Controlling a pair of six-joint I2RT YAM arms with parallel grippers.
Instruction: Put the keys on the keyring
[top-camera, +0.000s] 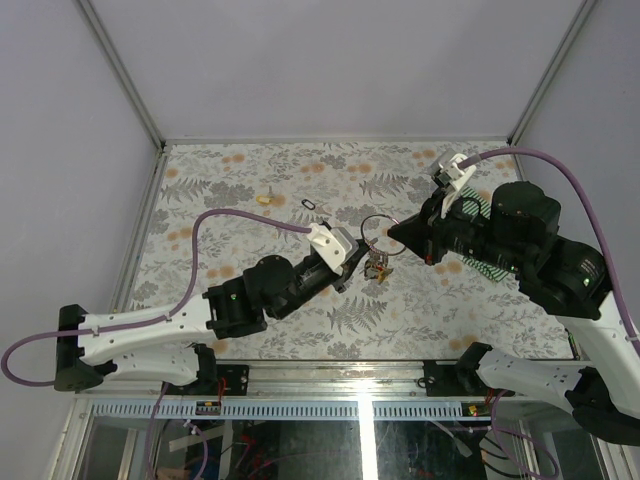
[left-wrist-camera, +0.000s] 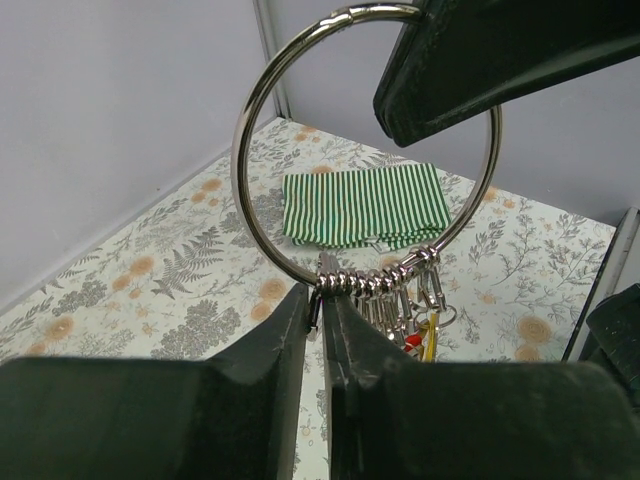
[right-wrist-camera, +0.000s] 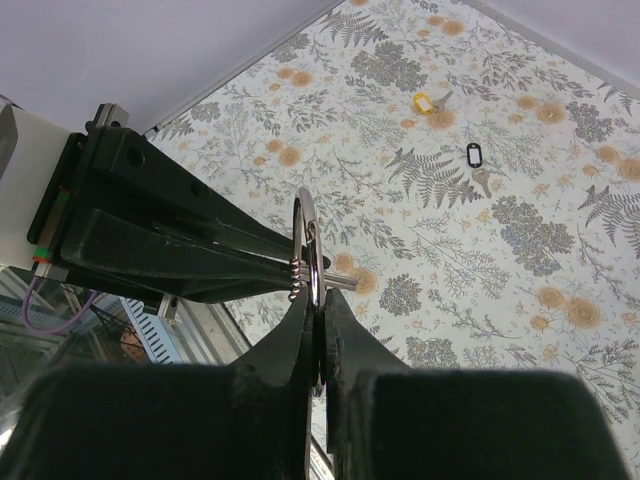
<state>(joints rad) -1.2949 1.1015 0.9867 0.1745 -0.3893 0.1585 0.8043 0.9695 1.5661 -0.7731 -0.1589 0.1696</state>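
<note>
So the top view only gives you the gist: both arms meet in the middle of the frame over the floral-print table (top-camera: 250, 170), with a small circle between them and a dangling clump just below it. The wrist cams fill in the rest. The left wrist view looks at the thin silver wire keyring (left-wrist-camera: 238, 150) flat on, as a full round circle filling the upper middle of the frame. The left gripper (left-wrist-camera: 322, 300) is pinched on its bottom edge, fingers nearly together with just the wire between them. You also get a row of little silver clips (left-wrist-camera: 375, 285) strung along the lower right of the ring, and the keys (left-wrist-camera: 425, 340) hang straight down from those. Only red and yellow bits of them are visible there. A green-and-white striped cloth (left-wrist-camera: 365, 205) lies on the table behind, seen through the ring. The right wrist view has the same ring edge-on, a thin upright sliver at frame centre. The right gripper (right-wrist-camera: 318, 315) is clamped shut on it from the bottom of the frame, and the other arm's dark fingers come in from the left. So the ring sits up off the table, standing on edge, gripped from opposite sides. That view also catches two loose ones on the table at upper right: a yellow-tagged key (right-wrist-camera: 428, 101) and a black-tagged key (right-wrist-camera: 474, 155), both well apart from the ring.
</note>
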